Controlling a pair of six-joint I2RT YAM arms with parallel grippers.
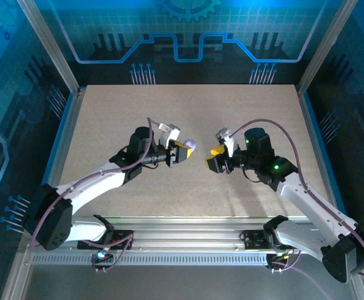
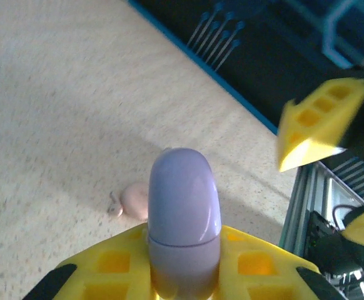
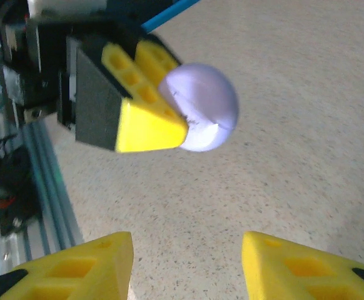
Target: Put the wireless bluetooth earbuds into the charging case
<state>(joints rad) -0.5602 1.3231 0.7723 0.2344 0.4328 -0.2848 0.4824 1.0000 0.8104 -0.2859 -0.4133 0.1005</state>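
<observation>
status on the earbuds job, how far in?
Done: the left gripper has the lavender case clamped above the table. In hand: it holds the case toward the open right gripper. Left: the case looks shut, and a small pinkish piece, possibly an earbud, lies on the table, so nothing looks inserted yet.

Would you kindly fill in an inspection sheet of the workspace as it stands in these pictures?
Surface: beige speckled table, bare in the middle.
Job's things: rounded lavender plastic charging case, lid apparently closed, held above the table; one small pale pinkish earbud lying on the table beyond it, apart from both hands.
Clutter: nothing seen.
Grippers: left hand shut on the case; right hand open, empty, facing the case.
Cables: purple cable arching over the right arm, a similar one along the left arm.
Surroundings: blue-lit circuit-pattern walls; aluminium rail at the near edge.
</observation>
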